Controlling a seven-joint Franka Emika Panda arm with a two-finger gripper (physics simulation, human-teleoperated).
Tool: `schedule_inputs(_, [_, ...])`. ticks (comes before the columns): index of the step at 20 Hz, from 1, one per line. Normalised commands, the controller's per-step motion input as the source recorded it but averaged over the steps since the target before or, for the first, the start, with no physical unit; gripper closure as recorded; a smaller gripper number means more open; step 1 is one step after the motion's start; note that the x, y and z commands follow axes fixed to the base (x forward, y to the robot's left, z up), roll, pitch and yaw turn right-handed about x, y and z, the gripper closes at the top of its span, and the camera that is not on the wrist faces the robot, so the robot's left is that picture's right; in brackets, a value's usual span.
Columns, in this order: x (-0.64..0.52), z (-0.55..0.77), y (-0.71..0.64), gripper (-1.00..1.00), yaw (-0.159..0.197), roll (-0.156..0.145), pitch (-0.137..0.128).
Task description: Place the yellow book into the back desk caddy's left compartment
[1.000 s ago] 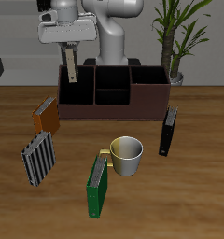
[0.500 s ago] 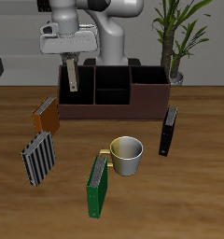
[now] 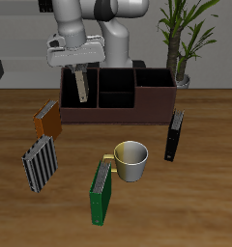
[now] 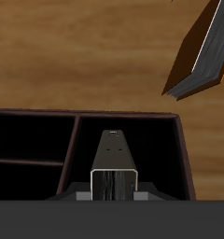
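Yellow book (image 3: 81,87) hangs upright, clamped in closed gripper (image 3: 77,66), lower end now dipping inside left compartment (image 3: 77,101) of back desk caddy (image 3: 118,96). Over last second book came down and shifted slightly inward. Wrist view: book (image 4: 114,168) nearer left bay wall. Likely next: release. Orange-brown book (image 3: 46,119) leans nearby on surface (image 3: 205,193).

No text, label, brand, number or sign can be read in either view — the book covers, the mug and the caddy show plain or striped surfaces only — nothing legible stands on any of them
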Motion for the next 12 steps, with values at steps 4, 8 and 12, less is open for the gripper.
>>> schedule_inputs(4, [0.00, -0.16, 0.09, 1.00, -0.003, 0.027, 0.023])
schedule_inputs(8, [0.04, -0.25, 0.04, 1.00, 0.005, 0.011, 0.033])
schedule_inputs(12, [0.05, -0.18, -0.03, 1.00, -0.009, -0.001, 0.014])
